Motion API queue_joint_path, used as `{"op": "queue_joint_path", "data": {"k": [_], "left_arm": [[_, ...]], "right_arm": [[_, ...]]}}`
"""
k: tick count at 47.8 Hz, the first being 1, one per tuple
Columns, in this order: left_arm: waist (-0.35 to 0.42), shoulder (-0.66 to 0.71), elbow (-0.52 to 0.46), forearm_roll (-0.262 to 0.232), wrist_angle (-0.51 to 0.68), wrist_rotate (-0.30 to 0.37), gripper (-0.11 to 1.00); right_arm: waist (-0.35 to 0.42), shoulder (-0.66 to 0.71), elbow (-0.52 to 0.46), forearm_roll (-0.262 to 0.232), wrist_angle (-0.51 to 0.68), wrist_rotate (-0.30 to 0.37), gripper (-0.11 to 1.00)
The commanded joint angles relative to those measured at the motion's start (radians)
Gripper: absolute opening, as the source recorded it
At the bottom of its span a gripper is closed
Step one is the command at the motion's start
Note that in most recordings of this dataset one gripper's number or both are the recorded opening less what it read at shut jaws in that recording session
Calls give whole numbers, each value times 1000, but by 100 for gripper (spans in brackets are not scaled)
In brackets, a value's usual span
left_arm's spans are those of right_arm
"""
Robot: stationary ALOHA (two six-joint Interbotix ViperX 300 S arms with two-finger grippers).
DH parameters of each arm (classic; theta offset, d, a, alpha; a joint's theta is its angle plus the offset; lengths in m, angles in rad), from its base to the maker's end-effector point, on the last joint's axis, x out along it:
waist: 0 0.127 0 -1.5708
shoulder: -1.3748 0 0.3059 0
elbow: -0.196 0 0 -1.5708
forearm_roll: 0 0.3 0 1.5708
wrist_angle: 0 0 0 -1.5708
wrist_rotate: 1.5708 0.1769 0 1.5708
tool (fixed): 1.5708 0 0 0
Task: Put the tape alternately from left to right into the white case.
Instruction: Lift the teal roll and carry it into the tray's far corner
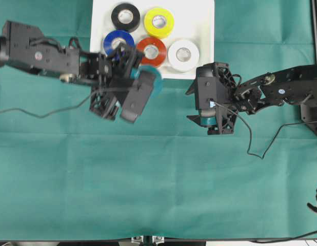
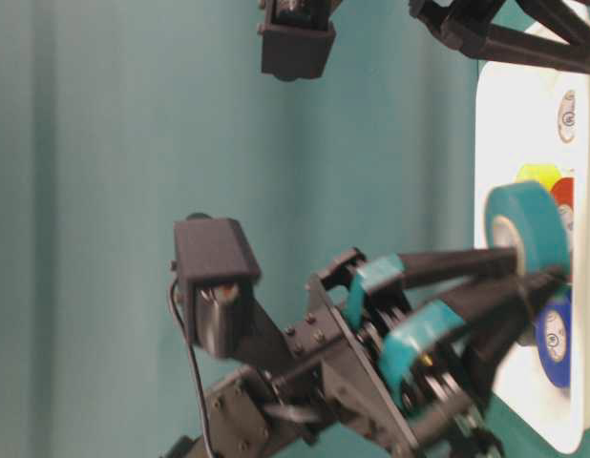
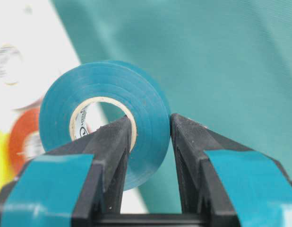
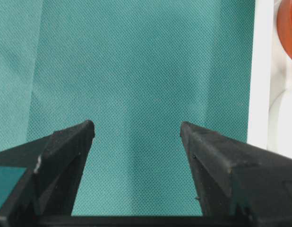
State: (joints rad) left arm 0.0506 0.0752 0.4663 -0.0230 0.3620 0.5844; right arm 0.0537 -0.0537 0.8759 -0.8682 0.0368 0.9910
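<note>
My left gripper (image 3: 150,125) is shut on the teal tape (image 3: 108,90). One finger passes through its pale core and the other presses its outer face. The roll hangs upright over the near rim of the white case (image 1: 204,20), in front of the blue tape (image 1: 117,42) and the red-orange tape (image 1: 151,51). The black (image 1: 125,17), yellow (image 1: 159,22) and white (image 1: 183,55) rolls also lie flat in the case. My right gripper (image 4: 136,127) stands open and empty above the cloth, beside the case's rim (image 4: 261,71).
Green cloth (image 1: 158,179) covers the table in front of the case. A cable (image 1: 251,138) trails from the right arm over the cloth, and another runs from the left arm (image 1: 40,54) towards the left edge.
</note>
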Motion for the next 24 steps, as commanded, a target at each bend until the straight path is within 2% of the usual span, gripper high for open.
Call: {"op": "queue_joint_path", "data": {"k": [1,17,24], "left_arm": [[29,-6,-40,2,-21,6,-4],[121,87,-143,2,-43,123,-4],[143,127,-181,2,-64,140,-4]], "right_arm": [[2,-25,-9,2,-6,2,82],[3,-23,-11,2,-6,2,82],[2,-23,-9,2,-6,2,82]]}}
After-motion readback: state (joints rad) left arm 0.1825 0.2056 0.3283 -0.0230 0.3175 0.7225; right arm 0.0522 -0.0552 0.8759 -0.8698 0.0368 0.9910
